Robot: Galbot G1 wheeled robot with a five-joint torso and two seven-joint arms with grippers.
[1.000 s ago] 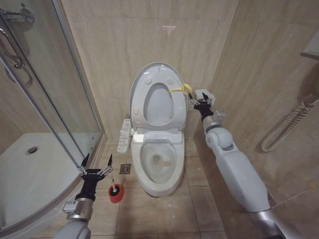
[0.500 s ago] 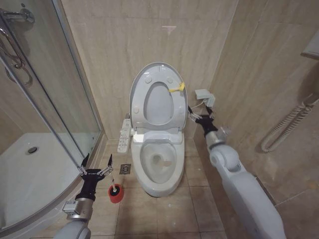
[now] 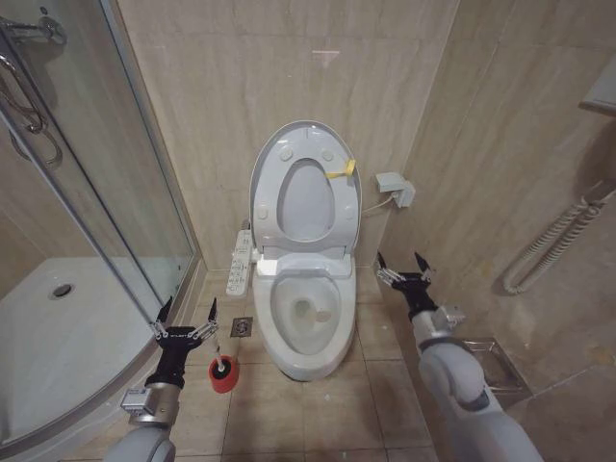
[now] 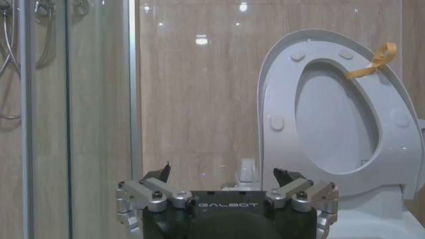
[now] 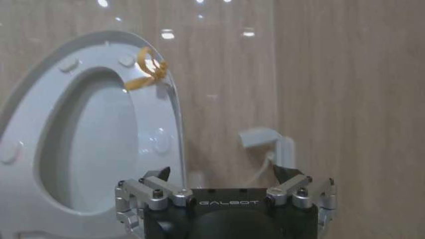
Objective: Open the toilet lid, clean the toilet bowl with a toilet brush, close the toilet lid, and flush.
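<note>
The toilet lid [image 3: 305, 183] stands upright against the back wall, its yellow tag [image 3: 340, 172] hanging free at the right edge. Below it the toilet bowl [image 3: 304, 310] lies uncovered, with a brownish stain inside. The toilet brush [image 3: 223, 373] sits in its red holder on the floor, left of the bowl. My left gripper [image 3: 183, 322] is open just left of and above the holder, holding nothing. My right gripper [image 3: 404, 269] is open and empty to the right of the toilet, below the tag. The lid [image 4: 332, 99] also appears beyond the left gripper [image 4: 221, 170], and the lid [image 5: 86, 129] beyond the right gripper [image 5: 220, 171].
A long white control panel [image 3: 240, 260] juts out at the toilet's left side. The glass shower door [image 3: 96, 192] and the white shower tray [image 3: 58, 327] close off the left. A small wall box [image 3: 395, 188], a coiled hose [image 3: 549, 250] and a wire rack [image 3: 491, 361] are on the right.
My right gripper has let go of the yellow tag and drawn down and back from the lid. The lid stays upright. The left arm has not moved.
</note>
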